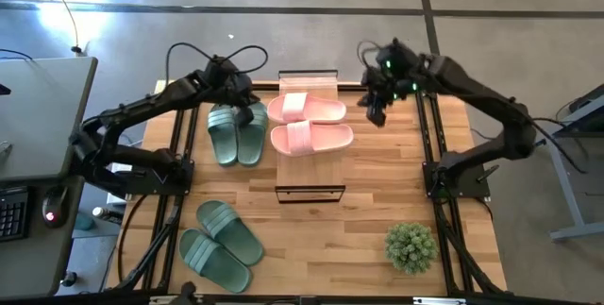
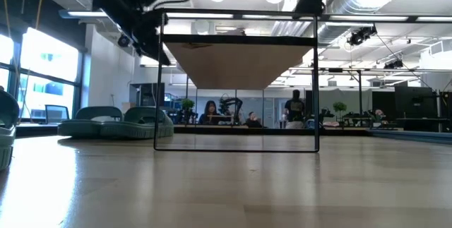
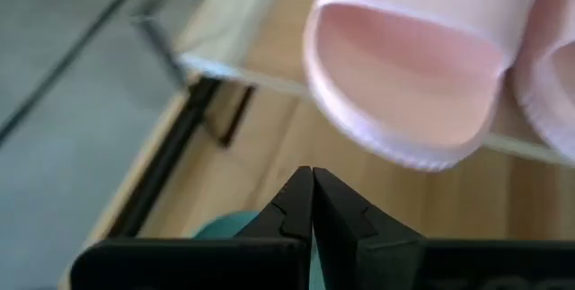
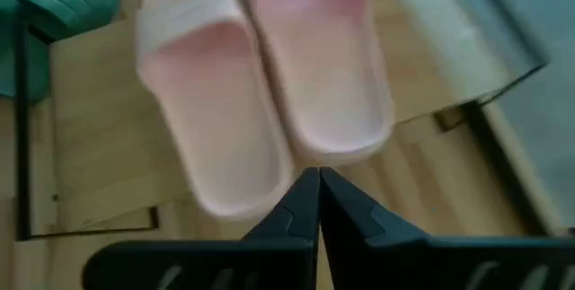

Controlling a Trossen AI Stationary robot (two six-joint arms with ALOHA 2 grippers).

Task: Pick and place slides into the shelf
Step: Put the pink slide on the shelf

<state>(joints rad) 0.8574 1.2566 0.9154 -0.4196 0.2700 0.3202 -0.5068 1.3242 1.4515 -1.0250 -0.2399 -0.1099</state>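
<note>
Two pale pink slides (image 1: 307, 109) (image 1: 312, 139) lie side by side, soles down, across the shelf's light wood top (image 1: 310, 80); their ends overhang its right side. My left gripper (image 1: 247, 97) (image 3: 312, 182) hovers shut beside the shelf's far left end, above a pair of green slides (image 1: 236, 133) that lie on the table. My right gripper (image 1: 377, 114) (image 4: 319, 182) hangs shut in the air just right of the pink slides (image 4: 269, 74). A second green pair (image 1: 222, 244) lies at the near left. In the low view the shelf (image 2: 236, 58) stands on its thin black frame.
A small potted plant (image 1: 411, 246) stands at the table's near right. Bare tabletop (image 1: 377, 192) lies between the shelf and the plant. Black frame rails (image 1: 429, 144) run along both table sides. People sit in the room far behind the table (image 2: 210, 111).
</note>
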